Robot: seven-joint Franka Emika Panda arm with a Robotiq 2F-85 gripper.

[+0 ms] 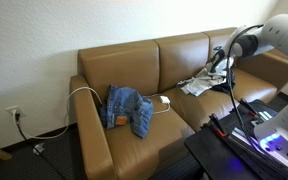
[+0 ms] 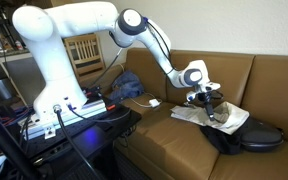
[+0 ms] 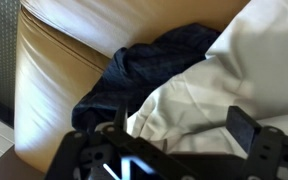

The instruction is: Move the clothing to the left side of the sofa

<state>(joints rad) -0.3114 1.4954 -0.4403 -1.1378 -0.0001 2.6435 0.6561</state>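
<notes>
Since the wrist view shows both fingers standing wide apart along the bottom edge with nothing clamped between them, the gripper (image 3: pixel 179 140) is open and empty. It is poised close over the white shirt (image 3: pixel 234 75); whether it touches the cloth cannot be told. The shirt fills the right half of that frame, directly under the tool, and its near edge runs on a slant from lower left to upper right. Past that edge, toward the upper middle, the dark top (image 3: pixel 154 65) lies bunched and partly tucked under the shirt. Beyond it the tan leather of the sofa (image 3: pixel 49 70) shows at the left. In an exterior view the jeans (image 1: pixel 129 108) sit well apart on the seat at the left of the frame, a white cable (image 1: pixel 84 93) looping beside them, while the shirt lies toward the right, below the pale arm (image 1: pixel 279 35). The coming move seems to turn on this: the shirt lies straight down from the jaws, so a short descent should meet cloth. The carry would then run along the sofa toward the jeans' end.
</notes>
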